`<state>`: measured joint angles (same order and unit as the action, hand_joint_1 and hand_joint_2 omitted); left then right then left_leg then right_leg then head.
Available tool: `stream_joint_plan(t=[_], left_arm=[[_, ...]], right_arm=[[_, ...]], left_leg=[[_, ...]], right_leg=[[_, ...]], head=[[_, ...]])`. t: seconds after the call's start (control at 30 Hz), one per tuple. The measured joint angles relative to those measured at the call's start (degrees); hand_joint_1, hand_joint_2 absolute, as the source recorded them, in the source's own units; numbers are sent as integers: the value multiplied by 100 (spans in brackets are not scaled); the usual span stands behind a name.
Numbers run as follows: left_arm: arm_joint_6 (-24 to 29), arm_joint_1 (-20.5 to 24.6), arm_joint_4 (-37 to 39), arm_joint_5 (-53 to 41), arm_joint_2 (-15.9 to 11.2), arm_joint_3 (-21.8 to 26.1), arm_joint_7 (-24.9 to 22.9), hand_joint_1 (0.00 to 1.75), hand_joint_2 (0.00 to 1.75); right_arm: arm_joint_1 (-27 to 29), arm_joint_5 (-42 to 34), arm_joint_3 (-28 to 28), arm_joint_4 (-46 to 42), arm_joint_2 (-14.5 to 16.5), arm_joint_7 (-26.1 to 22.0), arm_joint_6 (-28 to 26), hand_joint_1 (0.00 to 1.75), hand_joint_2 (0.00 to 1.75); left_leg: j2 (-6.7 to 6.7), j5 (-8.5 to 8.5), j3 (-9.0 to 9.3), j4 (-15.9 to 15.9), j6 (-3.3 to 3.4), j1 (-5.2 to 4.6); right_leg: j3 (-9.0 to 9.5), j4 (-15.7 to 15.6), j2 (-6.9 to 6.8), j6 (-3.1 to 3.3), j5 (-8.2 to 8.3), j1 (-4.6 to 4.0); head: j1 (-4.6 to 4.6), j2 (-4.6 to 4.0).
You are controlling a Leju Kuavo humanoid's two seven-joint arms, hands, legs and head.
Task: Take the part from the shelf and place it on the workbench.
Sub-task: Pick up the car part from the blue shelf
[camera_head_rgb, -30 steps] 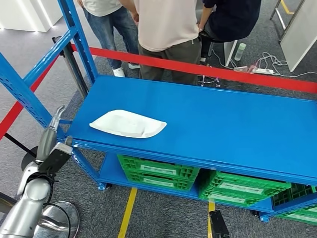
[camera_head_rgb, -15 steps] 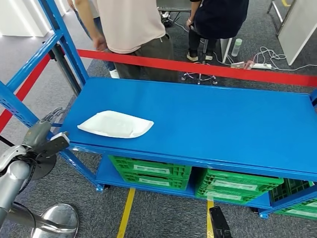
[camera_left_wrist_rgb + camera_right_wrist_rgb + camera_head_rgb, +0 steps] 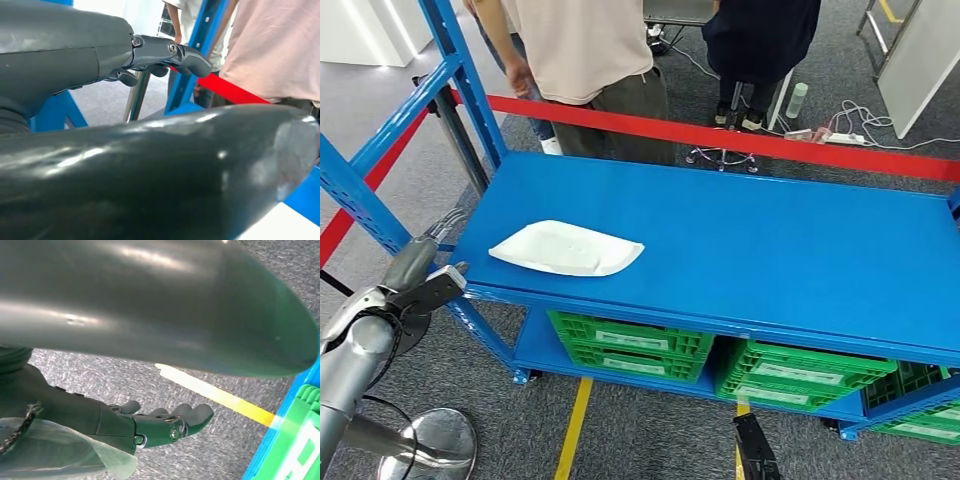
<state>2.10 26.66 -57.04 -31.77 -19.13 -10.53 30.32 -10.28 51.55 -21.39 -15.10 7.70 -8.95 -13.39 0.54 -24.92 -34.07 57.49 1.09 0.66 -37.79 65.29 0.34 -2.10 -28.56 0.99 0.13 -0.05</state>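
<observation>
A flat white part (image 3: pixel 565 248) lies on the left portion of the blue shelf top (image 3: pixel 773 250). My left hand (image 3: pixel 423 272) is at the shelf's left front corner, a short way left of the part, with its fingers stretched out and nothing in it. In the left wrist view its dark fingers (image 3: pixel 170 51) reach toward the blue upright, and an edge of the white part (image 3: pixel 286 225) shows past the thumb. My right hand (image 3: pixel 151 426) hangs over the grey floor, fingers apart and empty.
Green crates (image 3: pixel 633 345) fill the lower shelf. A blue upright (image 3: pixel 467 80) and a red barrier tape (image 3: pixel 743 140) frame the shelf, with people (image 3: pixel 584 60) standing behind it. A yellow floor line (image 3: pixel 573 430) and a round metal base (image 3: pixel 433 440) lie near my left side.
The camera swayed right, then part of the way back. My left arm shifted only slightly, and the hand stays by the shelf's corner. The people behind have shifted.
</observation>
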Motion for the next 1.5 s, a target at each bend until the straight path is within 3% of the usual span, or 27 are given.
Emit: stream_joint_plan(t=[0.07, 0.17, 0.23, 0.33, 0.37, 0.4, 0.43, 0.53, 0.6, 0.73, 0.77, 0.83, 0.9, 0.93, 0.97, 1.0, 1.07, 1.1, 1.23, 1.3, 1.37, 1.4, 1.43, 1.5], left_arm=[[-1, 12, 2, 3, 18, 3, 6, 0, 0], [-2, 22, 5, 3, 30, 5, 16, 0, 0], [-2, 30, 8, 3, 30, 7, 22, 0, 0], [-5, 37, 14, 4, 33, 5, 27, 0, 0], [-7, 30, 21, 4, 36, 4, 29, 0, 0], [-3, 23, 28, 6, 40, 4, 35, 0, 0], [11, 19, 35, 13, 45, 4, 50, 0, 0], [96, 45, 43, 137, 83, 22, 168, 0, 0], [117, 89, 54, 346, 197, 67, 281, 0, 0], [148, 251, 169, 561, 602, 102, 302, 0, 0], [187, 333, 245, 536, 706, 93, 255, 0, 0], [270, 513, 462, 456, 889, 67, 152, 0, 0], [313, 656, 704, 376, 1033, 14, 88, 0, 0], [326, 714, 808, 343, 1090, -16, 68, 0, 0], [337, 770, 905, 319, 1142, -46, 51, 0, 0], [346, 825, 983, 301, 1184, -71, 39, 0, 0], [358, 928, 1109, 285, 1253, -106, 23, 0, 0], [359, 967, 1163, 281, 1277, -125, 19, 0, 0], [361, 1032, 1327, 280, 1361, -194, 5, 0, 0], [359, 1063, 1387, 279, 1402, -216, 4, 0, 0], [355, 1079, 1457, 279, 1434, -239, 4, 0, 0], [352, 1076, 1491, 277, 1445, -249, 4, 0, 0], [346, 1075, 1517, 268, 1455, -263, 4, 0, 0], [332, 1090, 1555, 247, 1472, -303, 5, 0, 0]], right_arm=[[-21, 3, 7, 0, 10, -1, 5, 0, 0], [-21, 7, 15, -1, 20, 1, 10, 0, 0], [-29, 8, 21, -1, 20, 0, 10, 0, 0], [-36, 8, 32, -1, 21, -1, 18, 0, 0], [-32, 9, 33, -1, 21, -1, 21, 0, 0], [-28, 13, 34, -1, 21, 0, 26, 0, 0], [-27, 19, 37, -1, 22, 2, 30, 0, 0], [-35, 57, 79, -1, 30, 7, 38, 0, 0], [-48, 91, 133, -1, 38, 11, 46, 0, 0], [-91, 112, 225, -1, 61, -12, 78, 0, 0], [-111, 109, 249, -2, 63, -13, 80, 0, 0], [-132, 96, 294, -3, 63, 1, 81, 0, 0], [-120, 82, 324, -2, 63, 32, 78, 0, 0], [-109, 79, 340, -2, 63, 44, 72, 0, 0], [-102, 75, 358, -2, 62, 54, 62, 0, 0], [-100, 71, 376, -3, 60, 58, 51, 0, 0], [-113, 63, 411, -3, 57, 62, 36, 0, 0], [-117, 60, 421, -3, 56, 62, 34, 0, 0], [-108, 55, 440, -4, 51, 50, 44, 0, 0], [-127, 55, 459, -5, 56, 39, 58, 0, 0], [-132, 55, 472, -5, 61, 37, 66, 0, 0], [-126, 54, 473, -5, 62, 37, 65, 0, 0], [-122, 52, 474, -5, 61, 38, 64, 0, 0], [-122, 50, 489, -6, 62, 40, 62, 0, 0]], left_leg=[[-22, -29, -35, 71, -72, -15], [-37, -29, -61, 99, -158, -19], [-37, -156, -119, 262, -204, -1], [-38, -657, -546, 1245, -259, 4], [-38, -759, -692, 1558, -262, 4], [-38, -758, -765, 1704, -254, 4], [-38, -647, -736, 1626, -233, 1], [-38, -91, -276, 602, -115, -32], [-41, -14, -111, 199, -53, -69], [-66, -17, -82, 69, 11, -59], [-65, -3, -71, 44, 35, -44], [-65, 4, -68, 40, 62, -39], [-65, 1, -66, 45, 72, -44], [-65, -2, -63, 49, 74, -45], [-65, -7, -59, 54, 72, -45], [-65, -15, -55, 62, 64, -45], [-67, -38, -69, 93, 23, -68], [-67, -42, -79, 105, -3, -80], [-66, -110, -107, 180, -111, -72], [-66, -393, -296, 644, -178, -52], [-65, -724, -635, 1398, -228, -28], [-65, -791, -759, 1657, -240, -19], [-65, -743, -793, 1711, -244, -12], [-65, -361, -561, 1183, -222, -5]], right_leg=[[304, -555, 9, 30, 146, 17], [360, -634, 24, 149, 141, 5], [367, -641, 23, 218, 157, 11], [371, -644, 23, 279, 151, 9], [371, -644, 23, 285, 148, 3], [373, -643, 24, 289, 144, -4], [379, -643, 26, 292, 142, -11], [400, -646, 30, 279, 128, -39], [373, -651, 20, 237, 129, -46], [308, -579, -24, 102, 49, -40], [209, -385, -26, 75, -69, -41], [-161, 342, -24, 39, -402, -37], [-484, 926, -25, 15, -538, -36], [-508, 920, -26, 10, -446, -36], [-416, 679, -27, 11, -256, -35], [-242, 286, -31, 17, -28, -33], [125, -439, -35, 48, 236, -36], [220, -613, -33, 71, 265, -39], [277, -702, -21, 197, 266, -25], [299, -724, -24, 246, 273, -1], [303, -722, -23, 264, 266, 0], [305, -721, -21, 266, 264, 0], [308, -719, -18, 265, 261, 0], [330, -717, -12, 253, 252, 0]], head=[[-2, 1], [-2, 0], [-12, 0], [-31, -1], [-29, -1], [-31, 0], [-30, 0], [-26, 0], [-27, 1], [-27, 0], [-20, 0], [-11, 0], [-10, -1], [-8, -1], [-8, 0], [-7, 0], [-12, 0], [-15, 0], [-23, 0], [-43, 0], [-52, -1], [-51, -1], [-50, -1], [-51, -1]])
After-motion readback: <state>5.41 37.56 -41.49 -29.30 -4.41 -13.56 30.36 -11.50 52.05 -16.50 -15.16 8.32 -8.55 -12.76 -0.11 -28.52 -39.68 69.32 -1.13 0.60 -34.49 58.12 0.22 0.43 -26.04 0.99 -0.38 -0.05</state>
